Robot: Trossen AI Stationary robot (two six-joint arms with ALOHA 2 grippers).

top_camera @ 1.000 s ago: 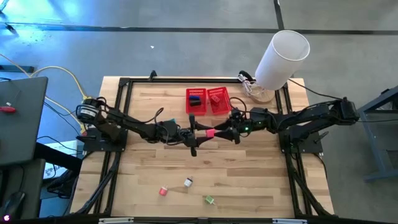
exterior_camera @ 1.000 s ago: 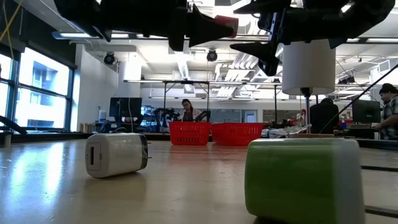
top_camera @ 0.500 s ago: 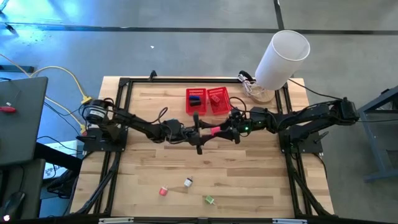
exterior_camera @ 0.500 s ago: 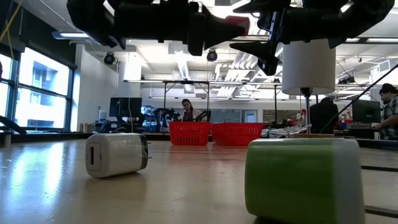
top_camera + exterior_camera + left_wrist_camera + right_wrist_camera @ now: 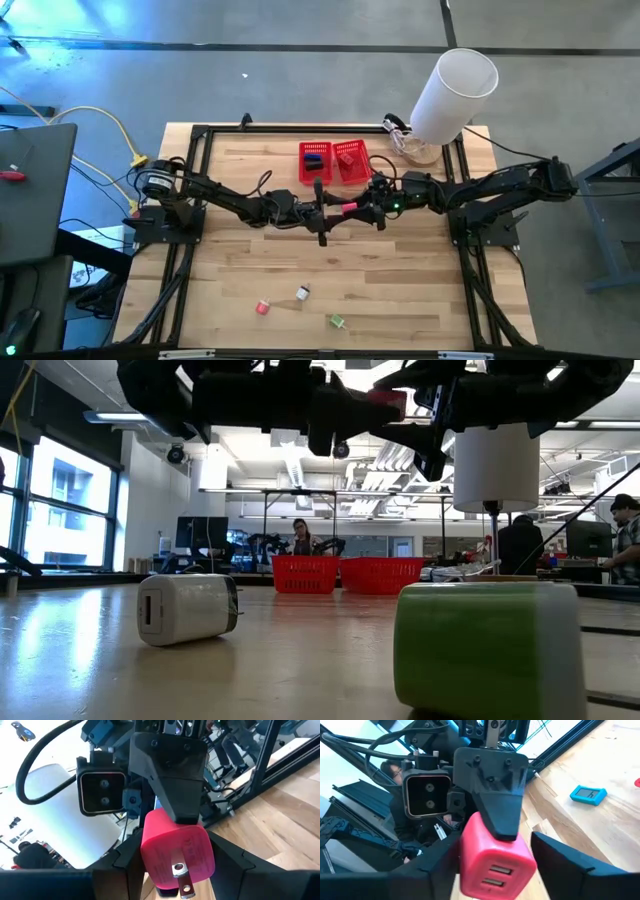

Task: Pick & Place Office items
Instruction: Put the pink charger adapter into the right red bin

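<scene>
High view, handover: we see the left claw (image 5: 333, 211) and the right claw (image 5: 360, 208) meeting tip to tip above the light wooden table (image 5: 400, 280), with the pink charger block (image 5: 348, 208) between them in the air.
High view, surroundings: just beyond the claws sit two red mesh baskets (image 5: 332, 160) side by side; a big white cylinder (image 5: 455, 88) stands at the far right corner.
High view, loose items: well apart from the claws, near the front edge, lie a small red-and-white piece (image 5: 263, 307), a small whitish piece (image 5: 302, 293) and a small green piece (image 5: 336, 321).
Low view: we see the pink charger block (image 5: 388, 402) high above the table between the dark arms; a white plug adapter (image 5: 187, 608) and a green block (image 5: 487, 645) rest on the wood in front, the baskets (image 5: 342, 574) far behind. People (image 5: 300, 538) are in the room beyond.
Left wrist view: the left claw (image 5: 175, 875) is clamped on the pink charger block (image 5: 175, 852), prongs facing us; the right claw (image 5: 170, 770) touches it from the far side.
Right wrist view: the pink charger block (image 5: 492, 857) sits within the right claw (image 5: 495, 870), ports facing us; we cannot tell whether this claw grips it. A small teal item (image 5: 588, 794) lies on the table.
</scene>
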